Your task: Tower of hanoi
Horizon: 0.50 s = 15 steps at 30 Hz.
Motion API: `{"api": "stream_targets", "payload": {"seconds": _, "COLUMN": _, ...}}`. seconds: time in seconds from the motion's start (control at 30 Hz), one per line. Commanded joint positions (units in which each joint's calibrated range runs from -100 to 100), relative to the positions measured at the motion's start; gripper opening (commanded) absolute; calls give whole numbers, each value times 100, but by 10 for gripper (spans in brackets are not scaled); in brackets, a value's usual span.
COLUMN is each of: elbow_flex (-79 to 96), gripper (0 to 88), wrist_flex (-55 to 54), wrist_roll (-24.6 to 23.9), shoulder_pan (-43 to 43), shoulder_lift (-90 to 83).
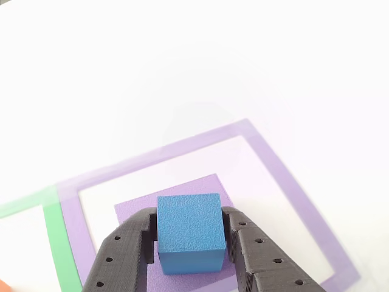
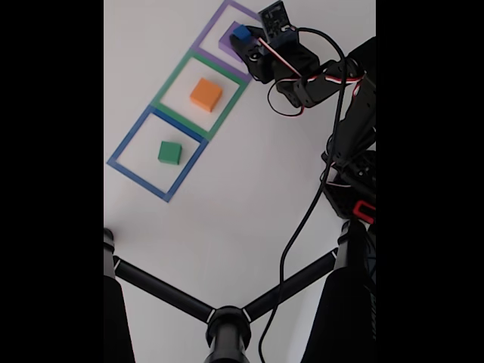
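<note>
The gripper (image 1: 189, 258) clasped the blue cube (image 1: 189, 230) over the purple slab (image 1: 209, 185); orange block (image 2: 206, 94) and green block (image 2: 169, 152) sat unstacked.

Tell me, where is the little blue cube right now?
The blue cube sits between the tool's fingers, over the purple slab inside the purple outline.

Other view: rides my gripper (image 1: 189, 258), close, looking down.
Fixed view: high overhead, far.
Shared: purple outline (image 1: 292, 182).
</note>
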Motion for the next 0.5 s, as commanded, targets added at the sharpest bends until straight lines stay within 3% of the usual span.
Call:
{"api": "stream_targets", "payload": {"seconds": 0.0, "elbow_flex": -80, "gripper": 117, "wrist_flex": -169, "wrist_roll": 59, "shoulder_pan": -66, "shoulder_lift": -23}}
{"api": "stream_targets", "payload": {"seconds": 0.17, "elbow_flex": -61, "gripper": 169, "wrist_flex": -169, "wrist_roll": 59, "shoulder_pan": -66, "shoulder_lift": -15}}
{"api": "stream_targets", "payload": {"seconds": 0.47, "elbow_flex": -7, "gripper": 175, "wrist_flex": 333, "wrist_roll": 59, "shoulder_pan": -18, "shoulder_lift": -677}}
